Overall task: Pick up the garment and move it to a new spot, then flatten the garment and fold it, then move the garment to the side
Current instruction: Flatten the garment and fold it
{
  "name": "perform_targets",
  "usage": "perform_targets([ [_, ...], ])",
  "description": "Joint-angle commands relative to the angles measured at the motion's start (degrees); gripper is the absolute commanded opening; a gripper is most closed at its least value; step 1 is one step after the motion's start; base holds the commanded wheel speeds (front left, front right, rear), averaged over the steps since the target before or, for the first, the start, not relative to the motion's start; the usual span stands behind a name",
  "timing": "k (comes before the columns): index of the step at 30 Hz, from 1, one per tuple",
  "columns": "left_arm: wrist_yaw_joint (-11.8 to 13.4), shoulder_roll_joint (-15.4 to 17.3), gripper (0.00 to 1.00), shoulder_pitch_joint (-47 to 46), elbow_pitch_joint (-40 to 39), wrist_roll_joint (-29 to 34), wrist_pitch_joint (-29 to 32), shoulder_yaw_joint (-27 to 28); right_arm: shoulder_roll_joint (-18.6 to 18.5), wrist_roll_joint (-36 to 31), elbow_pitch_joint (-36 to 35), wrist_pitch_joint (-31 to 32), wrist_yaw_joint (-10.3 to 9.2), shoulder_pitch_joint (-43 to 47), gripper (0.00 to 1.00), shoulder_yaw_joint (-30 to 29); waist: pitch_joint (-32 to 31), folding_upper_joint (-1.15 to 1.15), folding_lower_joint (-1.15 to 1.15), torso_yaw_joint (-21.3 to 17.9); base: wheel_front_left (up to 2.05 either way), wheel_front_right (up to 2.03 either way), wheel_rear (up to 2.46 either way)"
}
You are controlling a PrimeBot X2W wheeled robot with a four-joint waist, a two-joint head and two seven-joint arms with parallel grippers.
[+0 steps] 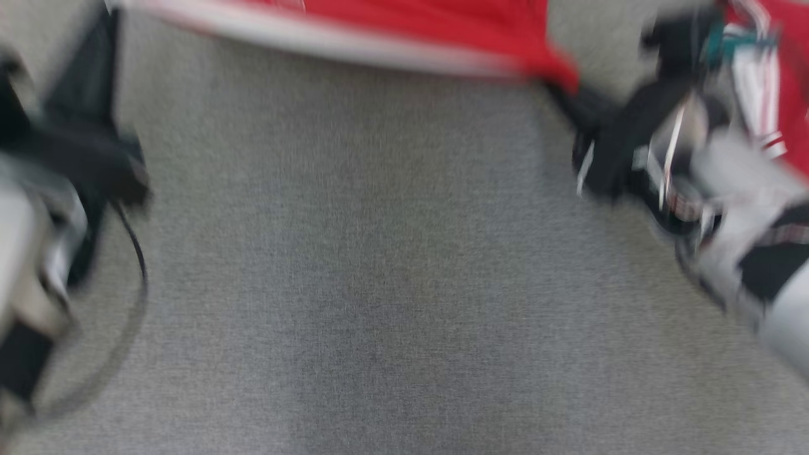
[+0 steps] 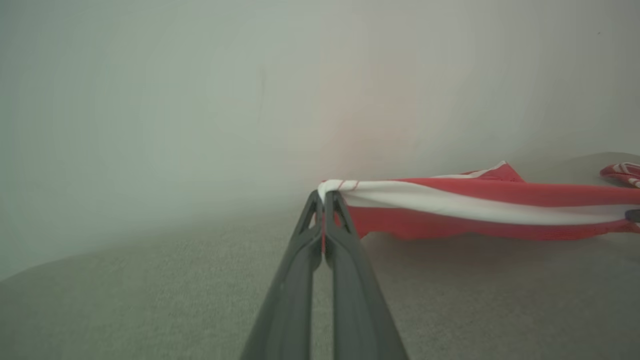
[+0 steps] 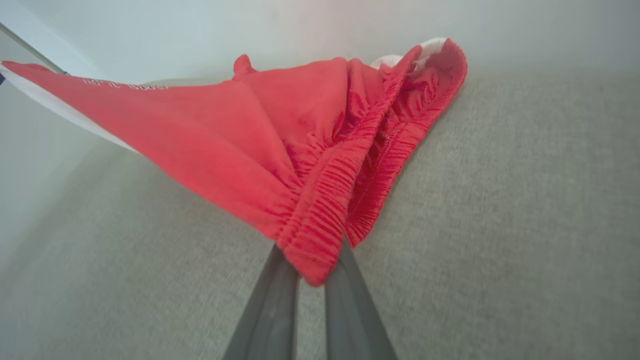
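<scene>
A red white-striped cloth garment (image 3: 280, 130) is pinched at its hem by the left gripper (image 2: 324, 202) and at its elastic waistband by the right gripper (image 3: 310, 280).

Left pincer (image 2: 324, 199): two long, smooth dark-grey fingers (image 2: 295, 285) tapering to narrow tips. Right pincer (image 3: 310, 290): same dark-grey pair. Blurred black wrist block (image 1: 622, 151); below-right of block, pale grey forearm (image 1: 787, 322) with black bands; across block, thin white wires (image 1: 671, 148). Far left of block, looping black cable (image 1: 139, 253).
</scene>
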Motion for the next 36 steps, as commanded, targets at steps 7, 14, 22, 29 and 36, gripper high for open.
perform_targets([
  [7, 6.71, -1.1, 0.0, 25.81, -9.27, 2.51, -0.23, 5.19, -4.47, 1.64, -6.49, -4.32, -0.16, 16.95, 0.0, 2.25, -12.02, 0.01, 0.02, 0.08, 0.0, 0.0, 0.0],
  [14, 10.67, -2.85, 0.0, 44.0, -12.73, 4.03, -0.23, 10.46, -6.5, 1.06, -10.04, -7.26, -0.21, 32.27, 0.0, 2.19, -18.2, 0.01, 0.02, 1.3, 0.0, 0.0, 0.0],
  [22, 12.16, -2.98, 0.0, 54.31, -15.64, 5.87, -0.24, 12.99, -6.57, 1.1, -14.15, -7.5, -0.22, 44.73, 0.0, -1.82, -21.06, 0.01, 0.02, 1.89, 0.0, 0.0, 0.0],
  [29, 10.38, -0.06, 0.0, 49.87, -18.64, 7.78, 1.27, 13.31, -5.15, -2.83, -17.08, -6.3, -0.22, 48.6, 0.0, -9.74, -19.83, 0.01, 0.02, 0.53, 0.0, 0.0, 0.0],
  [36, 4.09, 4.59, 0.0, 32.94, -18.86, 9.47, 9.04, 12.33, -0.14, -8.34, -17.43, -1.88, -0.21, 44.02, 0.0, -18.86, -14.57, 0.01, 0.02, -3.62, 0.0, 0.0, 0.0],
])
